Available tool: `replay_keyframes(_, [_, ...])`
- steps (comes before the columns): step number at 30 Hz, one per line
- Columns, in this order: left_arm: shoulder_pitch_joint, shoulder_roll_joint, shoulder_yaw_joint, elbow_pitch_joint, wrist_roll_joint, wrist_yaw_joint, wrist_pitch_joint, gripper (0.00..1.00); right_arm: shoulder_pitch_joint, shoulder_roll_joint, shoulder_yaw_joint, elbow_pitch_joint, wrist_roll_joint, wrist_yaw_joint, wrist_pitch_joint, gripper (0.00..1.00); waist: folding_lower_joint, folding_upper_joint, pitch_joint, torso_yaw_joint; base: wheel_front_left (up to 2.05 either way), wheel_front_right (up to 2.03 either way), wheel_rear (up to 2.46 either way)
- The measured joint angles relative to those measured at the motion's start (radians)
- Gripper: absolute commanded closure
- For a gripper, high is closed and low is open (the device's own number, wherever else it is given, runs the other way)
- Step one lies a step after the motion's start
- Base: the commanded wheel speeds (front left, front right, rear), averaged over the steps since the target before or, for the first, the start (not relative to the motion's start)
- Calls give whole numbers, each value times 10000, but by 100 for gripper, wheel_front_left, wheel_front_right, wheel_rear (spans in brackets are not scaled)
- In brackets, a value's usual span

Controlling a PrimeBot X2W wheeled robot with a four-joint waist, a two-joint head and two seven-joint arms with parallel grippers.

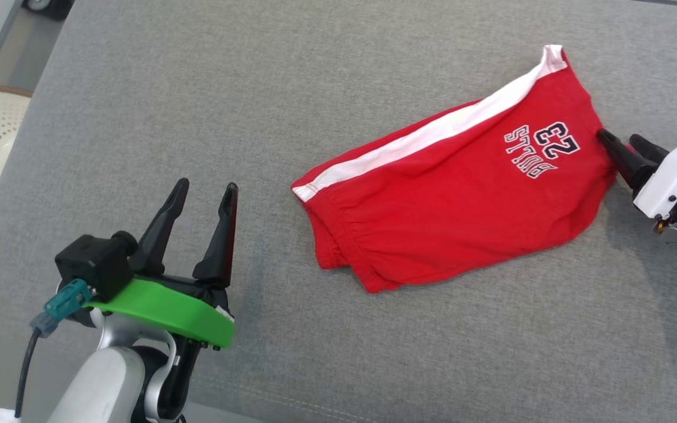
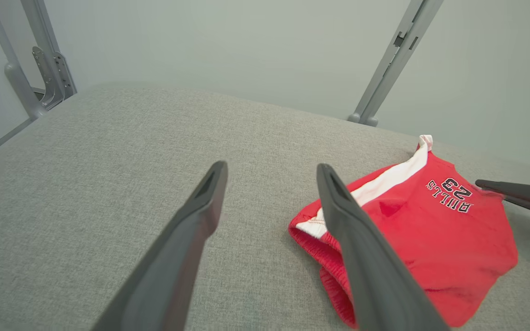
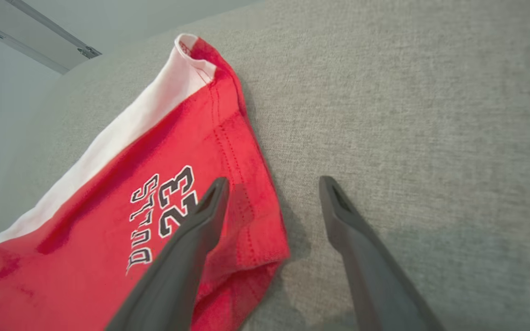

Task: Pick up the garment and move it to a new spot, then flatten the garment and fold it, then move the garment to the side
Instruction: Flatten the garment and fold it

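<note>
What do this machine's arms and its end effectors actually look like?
The left end effector has two long, dark, tapering fingers on a bright green plate, beside a black box with a teal plug and a dark cable; its forearm is pale silver-white. The right end effector has matching dark fingers on a white casing.

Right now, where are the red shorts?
In the head view, the red shorts lie on the grey cushion, on the robot's right side, with the open right gripper at their right edge.
</note>
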Motion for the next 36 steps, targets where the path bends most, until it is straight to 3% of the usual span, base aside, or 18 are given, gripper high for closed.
replay_keyframes(9, [38,-255,-54,221,330,0,-435,0,-79,-349,399,148,-42,23,976,0,0,0,120,590,0,0,0])
replay_keyframes(10, [59,-257,-38,255,360,0,-493,0,-84,-362,424,155,-17,23,1074,5,0,0,87,620,0,0,0])
replay_keyframes(11, [74,-265,-27,282,397,0,-520,0,-83,-359,458,159,-6,27,1189,51,0,0,46,640,0,0,0])
replay_keyframes(13, [114,-288,-15,355,430,0,-570,0,-81,-334,552,171,100,90,1473,100,0,0,-42,670,0,0,0])
replay_keyframes(20, [548,-357,290,660,514,0,-740,0,55,81,679,144,658,217,2102,100,0,0,-358,582,0,0,0])
replay_keyframes(26, [871,-378,585,1072,694,0,-871,0,722,472,-198,-59,1852,324,1818,100,0,0,-645,194,0,0,0])
replay_keyframes(36, [1376,-412,706,1319,679,0,-882,0,2316,385,-1335,-587,3283,384,1375,100,0,0,-1303,-828,0,0,0])
